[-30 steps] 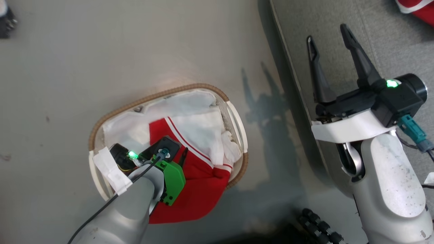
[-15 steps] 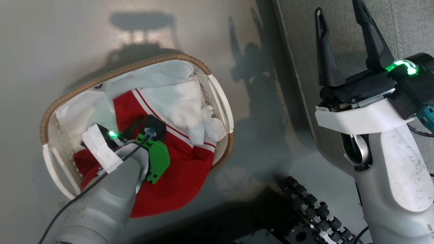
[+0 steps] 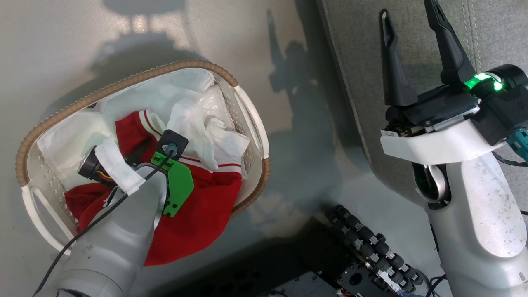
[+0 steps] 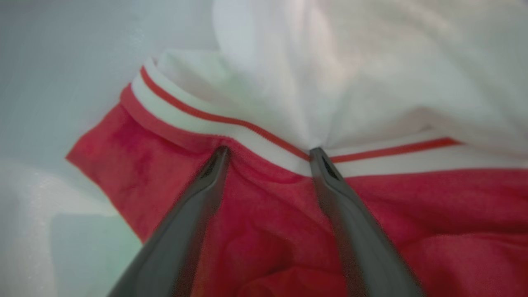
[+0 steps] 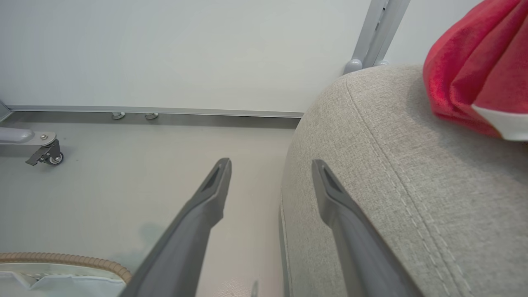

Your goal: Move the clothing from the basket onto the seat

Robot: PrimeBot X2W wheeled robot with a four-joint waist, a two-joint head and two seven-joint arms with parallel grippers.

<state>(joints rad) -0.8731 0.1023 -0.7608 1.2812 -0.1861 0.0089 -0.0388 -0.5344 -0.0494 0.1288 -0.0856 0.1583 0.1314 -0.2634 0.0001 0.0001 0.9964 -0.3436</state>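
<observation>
Left claw [image 4: 270, 154], fingers parted, presses into red garment [image 4: 392, 214] in basket [image 3: 123, 82]; closing may snag white liner [image 4: 371, 62] too.

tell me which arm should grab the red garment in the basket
Left: the left gripper is open with fingertips on the red garment in the basket; the right gripper hangs open by the sofa.

Basket [image 3: 49, 183] perforated plastic, rim [image 5: 62, 259] woven; clothing [image 3: 198, 214] soft matt cloth; seat [image 3: 363, 53] coarse grey fabric.
</observation>
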